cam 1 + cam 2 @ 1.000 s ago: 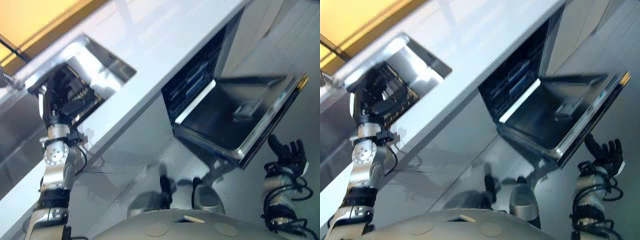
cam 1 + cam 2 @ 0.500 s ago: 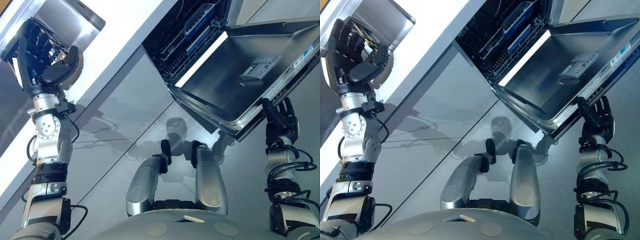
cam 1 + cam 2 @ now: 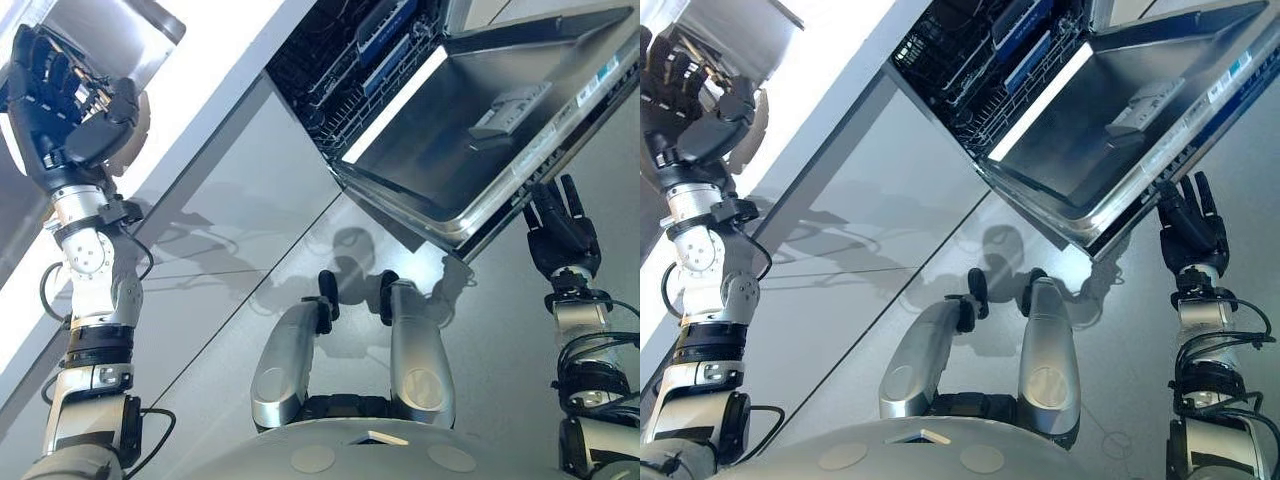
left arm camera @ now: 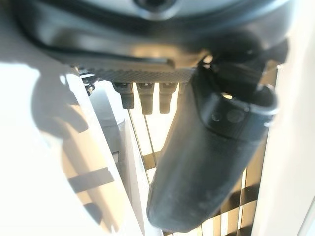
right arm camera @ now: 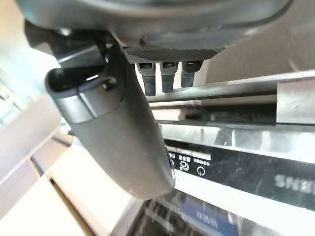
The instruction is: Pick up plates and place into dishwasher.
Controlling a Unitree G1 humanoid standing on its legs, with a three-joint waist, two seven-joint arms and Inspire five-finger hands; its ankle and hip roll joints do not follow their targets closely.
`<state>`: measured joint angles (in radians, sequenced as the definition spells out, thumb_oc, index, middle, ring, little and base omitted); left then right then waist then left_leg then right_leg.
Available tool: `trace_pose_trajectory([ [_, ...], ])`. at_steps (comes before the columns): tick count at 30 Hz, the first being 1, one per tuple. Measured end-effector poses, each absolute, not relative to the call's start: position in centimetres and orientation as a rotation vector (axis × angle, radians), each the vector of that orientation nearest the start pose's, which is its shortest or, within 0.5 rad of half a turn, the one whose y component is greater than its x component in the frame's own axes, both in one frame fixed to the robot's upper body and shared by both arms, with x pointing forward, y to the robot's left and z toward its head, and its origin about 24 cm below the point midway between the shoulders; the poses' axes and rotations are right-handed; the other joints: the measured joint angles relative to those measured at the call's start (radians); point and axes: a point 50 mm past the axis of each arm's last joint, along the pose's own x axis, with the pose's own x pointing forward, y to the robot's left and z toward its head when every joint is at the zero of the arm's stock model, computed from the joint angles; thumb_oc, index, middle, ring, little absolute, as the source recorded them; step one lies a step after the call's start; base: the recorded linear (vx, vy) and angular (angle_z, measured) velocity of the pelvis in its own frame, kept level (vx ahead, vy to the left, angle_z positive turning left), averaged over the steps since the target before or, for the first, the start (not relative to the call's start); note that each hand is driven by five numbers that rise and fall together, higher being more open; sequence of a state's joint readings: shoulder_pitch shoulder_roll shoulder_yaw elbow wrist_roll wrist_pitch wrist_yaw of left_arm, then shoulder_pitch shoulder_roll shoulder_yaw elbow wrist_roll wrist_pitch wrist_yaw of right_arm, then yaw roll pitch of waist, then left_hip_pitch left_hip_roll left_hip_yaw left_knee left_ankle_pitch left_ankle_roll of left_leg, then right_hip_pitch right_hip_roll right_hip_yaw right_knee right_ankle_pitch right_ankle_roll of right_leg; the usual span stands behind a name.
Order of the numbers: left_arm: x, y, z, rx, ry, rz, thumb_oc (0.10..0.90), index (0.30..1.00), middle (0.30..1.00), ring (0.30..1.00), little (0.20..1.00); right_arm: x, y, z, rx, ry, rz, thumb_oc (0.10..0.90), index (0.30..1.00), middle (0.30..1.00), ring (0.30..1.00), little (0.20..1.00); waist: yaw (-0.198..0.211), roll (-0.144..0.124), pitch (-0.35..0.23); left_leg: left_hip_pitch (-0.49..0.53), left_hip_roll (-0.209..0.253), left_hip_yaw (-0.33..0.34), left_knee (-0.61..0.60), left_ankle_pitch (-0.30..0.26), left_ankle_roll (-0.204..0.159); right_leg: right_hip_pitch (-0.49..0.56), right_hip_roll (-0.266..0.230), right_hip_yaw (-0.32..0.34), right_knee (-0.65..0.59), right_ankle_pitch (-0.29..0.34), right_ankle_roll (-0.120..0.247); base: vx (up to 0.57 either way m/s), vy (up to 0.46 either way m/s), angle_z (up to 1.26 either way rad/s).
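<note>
White counter (image 3: 215, 75) runs diagonally across the far left, grey cabinet fronts (image 3: 230, 230) below it. Dishwasher (image 3: 350, 60) sits under the counter at far centre, cavity open, rack (image 3: 950, 70) with blue items (image 3: 385, 45) visible inside. Dishwasher door (image 3: 480, 140) is folded down toward the right, steel inner face up, detergent compartment (image 3: 505, 105) on it. Sink (image 3: 105, 30) at far left, cut into the counter. Left hand (image 3: 60, 100) is raised at the sink edge, fingers loosely curved and spread, thumb across the front, nothing gripped. Its wrist view shows a bright window with dark bars past the thumb. Right hand (image 3: 562, 230) is just under the door's front edge, fingers straight and splayed, empty; can't tell if it touches. Plates: can't make out any in these views.
</note>
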<state>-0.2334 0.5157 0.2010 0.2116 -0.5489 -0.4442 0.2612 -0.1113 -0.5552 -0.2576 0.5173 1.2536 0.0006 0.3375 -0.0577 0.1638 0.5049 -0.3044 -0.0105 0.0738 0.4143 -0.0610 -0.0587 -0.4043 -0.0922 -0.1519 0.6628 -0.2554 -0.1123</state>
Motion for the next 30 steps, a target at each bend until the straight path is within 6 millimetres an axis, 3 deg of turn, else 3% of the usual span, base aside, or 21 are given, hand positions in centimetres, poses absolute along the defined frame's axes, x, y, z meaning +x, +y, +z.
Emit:
trace_pose_trajectory([
  [8,26.7,30.2,13.1,-0.15,-0.544,0.504,0.8,0.9,0.9,0.9,0.9,27.4,-25.4,8.9,0.718,-0.181,0.241,0.8,0.9,0.9,0.9,0.9,0.003,0.001,-0.001,0.078,0.008,0.003,-0.033,-0.019,0.005,0.095,-0.038,-0.11,-0.071,0.013,-0.01,0.08,0.165,-0.1],
  [9,26.8,30.0,13.0,-0.15,-0.542,0.486,0.8,0.9,0.9,0.9,0.9,27.6,-23.6,9.6,0.7,-0.18,0.36,0.8,0.9,0.9,0.9,0.9,0.006,0.001,-0.001,0.09,0.005,0.006,-0.043,-0.016,0.009,0.106,-0.04,-0.111,-0.078,0.015,-0.007,0.13,0.15,0.12],
  [11,27.0,29.1,12.6,-0.165,-0.533,0.439,0.8,0.9,0.9,0.9,0.9,27.9,-17.9,11.3,0.658,-0.159,0.669,0.8,0.9,0.9,0.9,0.9,0.015,0.002,-0.002,0.137,0.003,0.013,-0.076,-0.013,0.013,0.151,-0.044,-0.118,-0.107,0.022,0.004,0.12,0.125,0.14],
  [14,27.4,27.3,12.4,-0.179,-0.529,0.353,0.8,0.9,0.9,0.9,0.9,27.1,-12.9,12.3,0.665,-0.163,0.903,0.8,0.9,0.9,0.9,0.9,0.048,0.0,-0.011,0.181,-0.012,0.013,-0.109,0.004,0.036,0.191,-0.06,-0.123,-0.124,0.02,0.024,0.07,0.078,0.13],
  [15,27.3,26.9,12.3,-0.19,-0.531,0.341,0.8,0.9,0.9,0.9,0.9,26.9,-12.4,12.4,0.664,-0.168,0.925,0.8,0.9,0.9,0.9,0.9,0.056,0.001,-0.019,0.182,-0.016,0.013,-0.113,0.008,0.045,0.193,-0.064,-0.122,-0.124,0.02,0.031,0.07,0.071,0.16],
  [18,26.8,26.5,11.3,-0.193,-0.503,0.321,0.8,0.9,0.9,0.9,0.9,27.1,-12.8,12.0,0.617,-0.158,0.88,0.8,0.9,0.9,0.9,0.9,0.074,-0.005,-0.07,0.193,-0.041,0.008,-0.142,0.017,0.068,0.205,-0.071,-0.095,-0.14,0.024,0.064,0.04,0.056,0.23],
  [20,26.6,26.8,10.6,-0.188,-0.477,0.338,0.8,0.9,0.9,0.9,0.9,27.3,-14.1,11.5,0.578,-0.17,0.781,0.8,0.9,0.9,0.9,0.9,0.082,-0.008,-0.091,0.2,-0.044,0.011,-0.148,0.018,0.077,0.22,-0.068,-0.079,-0.16,0.033,0.078,0.0,0.052,0.16],
  [22,25.8,27.5,9.9,-0.177,-0.451,0.364,0.8,0.9,0.9,0.9,0.9,27.7,-16.2,10.2,0.512,-0.167,0.608,0.8,0.9,0.9,0.9,0.9,0.084,-0.029,-0.111,0.224,-0.049,0.023,-0.171,0.023,0.086,0.242,-0.064,-0.064,-0.188,0.04,0.091,-0.06,0.052,0.09],
  [26,23.5,28.8,8.1,-0.151,-0.392,0.406,0.8,0.9,0.9,0.9,0.9,25.0,-20.9,4.4,0.477,-0.034,0.252,0.8,0.9,0.9,0.9,0.9,0.079,-0.068,-0.198,0.249,-0.048,0.033,-0.22,0.026,0.096,0.27,-0.046,-0.046,-0.256,0.058,0.114,-0.07,0.02,-0.09],
  [30,22.1,29.6,7.3,-0.141,-0.369,0.413,0.8,0.9,0.9,0.9,0.9,20.4,-24.3,-2.0,0.351,0.216,0.013,0.8,0.9,0.9,0.9,0.9,0.054,-0.092,-0.25,0.283,-0.04,0.043,-0.279,0.038,0.104,0.314,-0.024,-0.042,-0.343,0.097,0.122,-0.09,-0.013,-0.1],
])
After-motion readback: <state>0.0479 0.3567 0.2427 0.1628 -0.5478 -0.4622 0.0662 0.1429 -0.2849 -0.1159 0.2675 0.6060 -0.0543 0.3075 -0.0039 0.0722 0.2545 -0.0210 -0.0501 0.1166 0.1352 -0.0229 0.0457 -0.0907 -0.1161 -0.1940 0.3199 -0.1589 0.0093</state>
